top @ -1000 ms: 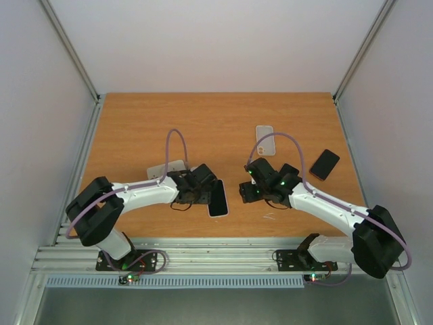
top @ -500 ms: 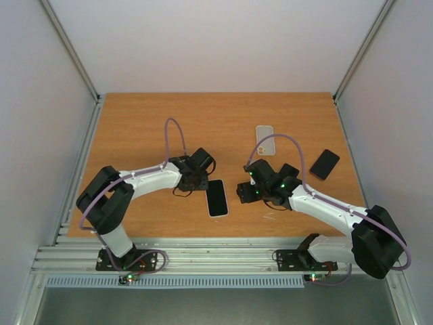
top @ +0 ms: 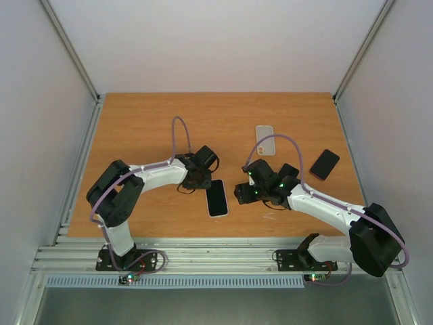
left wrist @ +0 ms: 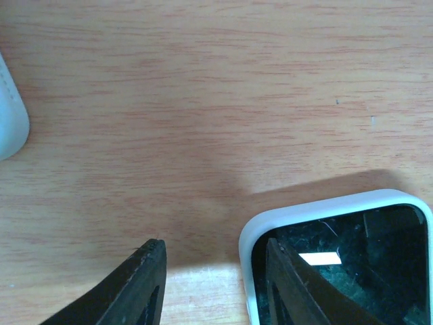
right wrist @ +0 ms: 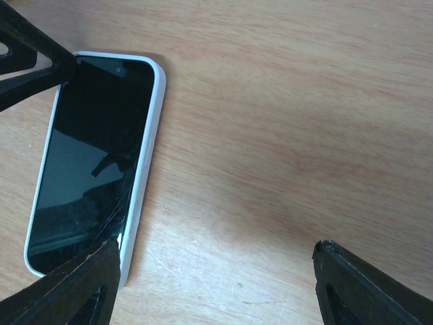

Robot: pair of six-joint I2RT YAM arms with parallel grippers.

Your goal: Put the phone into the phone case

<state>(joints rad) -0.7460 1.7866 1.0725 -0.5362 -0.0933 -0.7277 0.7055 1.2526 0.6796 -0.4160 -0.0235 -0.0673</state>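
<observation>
A black-screened phone with a white rim (top: 216,198) lies flat near the table's front middle; it also shows in the left wrist view (left wrist: 338,271) and the right wrist view (right wrist: 95,156). My left gripper (top: 206,181) is open at the phone's far end; in its wrist view (left wrist: 213,277) one finger lies over the screen corner and the other over bare wood. My right gripper (top: 239,194) is open wide and empty just right of the phone; in its wrist view (right wrist: 216,281) one fingertip overlaps the phone's near corner. A clear phone case (top: 265,140) lies farther back.
A black phone (top: 325,164) lies at the right of the wooden table (top: 135,128). A rounded white object (left wrist: 10,122) shows at the left edge of the left wrist view. White walls close the table on three sides.
My left arm swung its elbow back and its gripper moved from the phone's left side to its far end. My right gripper crept slightly left. The phone stayed put.
</observation>
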